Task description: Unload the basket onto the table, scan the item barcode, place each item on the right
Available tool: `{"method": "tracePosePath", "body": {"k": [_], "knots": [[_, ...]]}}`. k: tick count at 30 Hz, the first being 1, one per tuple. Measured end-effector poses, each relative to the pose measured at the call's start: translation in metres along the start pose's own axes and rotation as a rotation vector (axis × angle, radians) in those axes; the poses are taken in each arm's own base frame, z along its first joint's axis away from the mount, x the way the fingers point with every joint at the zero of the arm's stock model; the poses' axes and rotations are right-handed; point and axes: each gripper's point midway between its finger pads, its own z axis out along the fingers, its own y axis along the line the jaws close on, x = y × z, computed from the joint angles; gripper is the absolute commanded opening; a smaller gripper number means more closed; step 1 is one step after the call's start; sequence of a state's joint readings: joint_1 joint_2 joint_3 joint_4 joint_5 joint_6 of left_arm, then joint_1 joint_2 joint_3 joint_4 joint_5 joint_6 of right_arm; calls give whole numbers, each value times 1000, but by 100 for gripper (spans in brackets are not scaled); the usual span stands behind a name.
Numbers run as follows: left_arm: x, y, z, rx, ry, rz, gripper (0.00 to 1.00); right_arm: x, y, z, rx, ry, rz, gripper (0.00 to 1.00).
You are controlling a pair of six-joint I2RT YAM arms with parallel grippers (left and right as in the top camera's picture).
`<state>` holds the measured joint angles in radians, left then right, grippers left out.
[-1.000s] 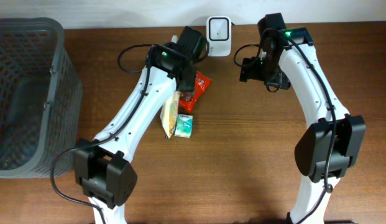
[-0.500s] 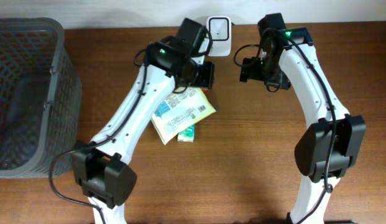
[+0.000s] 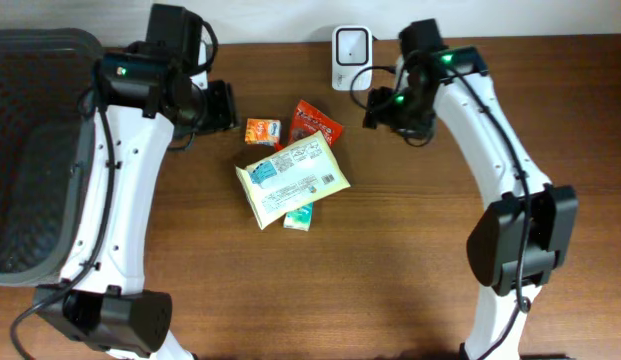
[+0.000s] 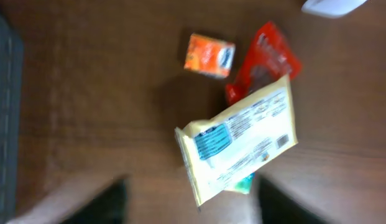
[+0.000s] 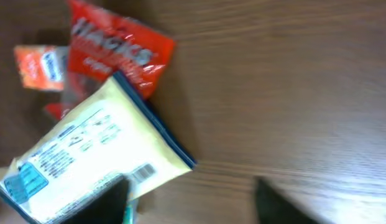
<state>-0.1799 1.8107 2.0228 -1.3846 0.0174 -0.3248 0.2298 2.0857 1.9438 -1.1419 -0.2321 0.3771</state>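
Yellow packet [image 3: 292, 180] on table [image 3: 410, 260], apart from left and right jaws; both parted, empty.

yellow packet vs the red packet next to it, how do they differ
The yellow packet is clearly larger than the red packet. The yellow packet shows its printed label side, with a barcode, while the red packet shows its branded front. The yellow packet lies on top and covers the red packet's lower end. Both are flat packets lying on the table.
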Motion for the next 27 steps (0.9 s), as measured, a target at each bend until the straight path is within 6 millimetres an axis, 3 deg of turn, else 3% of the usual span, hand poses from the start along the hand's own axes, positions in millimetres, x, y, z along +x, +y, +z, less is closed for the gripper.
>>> {"method": "tracePosePath", "body": {"k": [5, 15, 17, 20, 23, 27], "knots": [[17, 11, 28, -53, 69, 2, 17, 14, 20, 18, -18, 30, -37, 32], [57, 14, 111, -17, 173, -4, 13, 32, 22, 73, -107, 135, 15, 23], [74, 16, 130, -2, 212, -7, 16, 37, 23, 80, -129, 156, 21, 24], [91, 13, 150, 43, 234, -9, 47, 43, 21, 89, -139, 178, 27, 24], [102, 8, 167, 93, 237, -12, 67, 50, 17, 100, -138, 201, 33, 24], [105, -1, 173, 132, 227, -10, 97, 57, 13, 107, -131, 227, 30, 28]]}}
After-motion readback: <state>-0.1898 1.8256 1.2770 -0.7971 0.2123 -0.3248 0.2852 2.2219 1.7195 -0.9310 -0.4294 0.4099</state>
